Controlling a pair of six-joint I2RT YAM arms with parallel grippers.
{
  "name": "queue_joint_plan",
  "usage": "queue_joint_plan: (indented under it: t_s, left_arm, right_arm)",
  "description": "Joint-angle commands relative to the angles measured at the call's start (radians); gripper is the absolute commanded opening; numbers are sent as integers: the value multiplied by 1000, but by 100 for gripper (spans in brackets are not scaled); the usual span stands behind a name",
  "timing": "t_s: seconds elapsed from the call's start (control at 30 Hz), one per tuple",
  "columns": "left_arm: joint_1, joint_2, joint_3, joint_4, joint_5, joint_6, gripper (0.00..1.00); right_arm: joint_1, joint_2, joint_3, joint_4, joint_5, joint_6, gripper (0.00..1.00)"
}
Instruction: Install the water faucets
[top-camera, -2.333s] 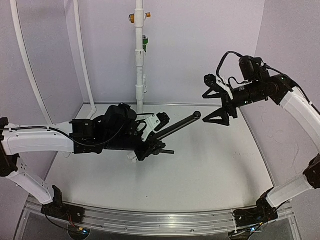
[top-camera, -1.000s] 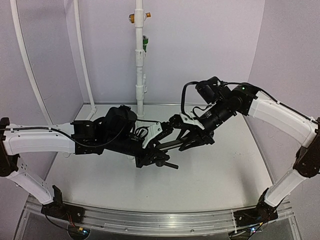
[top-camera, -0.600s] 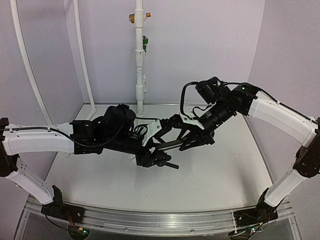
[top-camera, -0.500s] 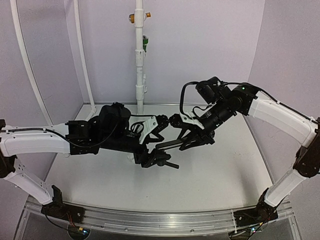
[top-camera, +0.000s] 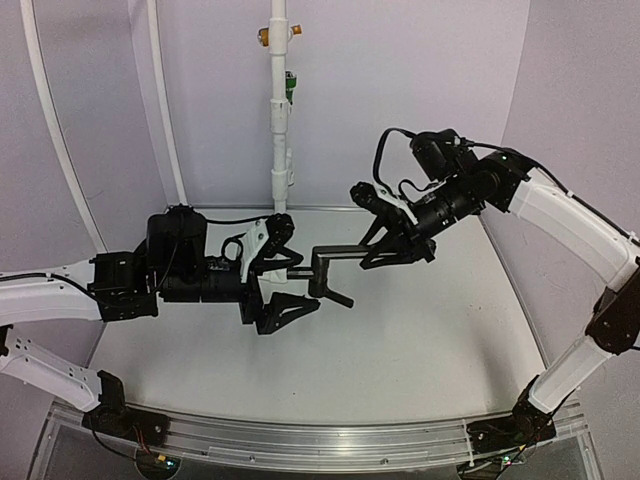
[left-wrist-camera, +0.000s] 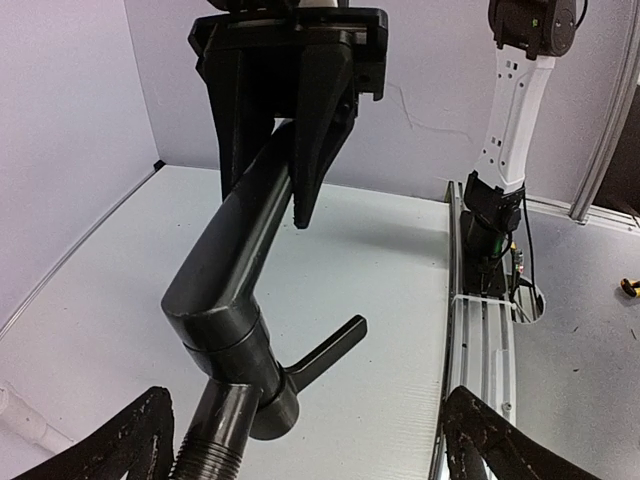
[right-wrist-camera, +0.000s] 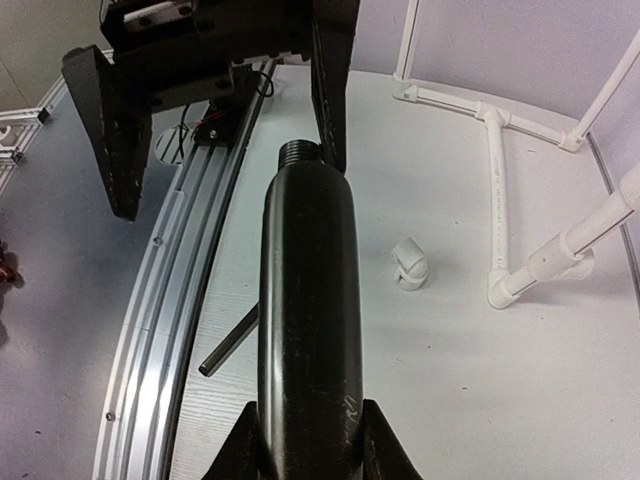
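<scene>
The water faucet (top-camera: 330, 265) is a black metal tap with a long stem and a thin side lever, held level above the table. My right gripper (top-camera: 385, 250) is shut on its spout end; in the right wrist view the faucet (right-wrist-camera: 305, 300) runs away from the right gripper (right-wrist-camera: 310, 455) to its threaded tip. My left gripper (top-camera: 290, 270) stands open to the left of it. In the left wrist view the threaded end of the faucet (left-wrist-camera: 240, 270) lies between the wide-apart fingers of the left gripper (left-wrist-camera: 310, 450), touching neither.
A tall white pipe (top-camera: 279, 110) stands at the back wall with an orange fitting (top-camera: 278, 35) and a green fitting (top-camera: 290, 85). A loose white elbow (right-wrist-camera: 408, 265) and a white pipe frame (right-wrist-camera: 500, 200) lie on the table. An aluminium rail (top-camera: 320, 440) runs along the near edge.
</scene>
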Motion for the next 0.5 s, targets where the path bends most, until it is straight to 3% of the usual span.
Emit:
queue_joint_plan:
  t_s: [0.0, 0.3, 0.47]
  left_arm:
    - [7, 5, -5, 53, 8, -16, 93]
    - [36, -18, -20, 97, 23, -49, 91]
    - [39, 5, -6, 111, 111, -76, 82]
  right_arm:
    - [1, -33, 59, 74, -160, 51, 0]
    - [1, -52, 55, 74, -209, 47, 0]
    - [1, -50, 56, 76, -223, 46, 0]
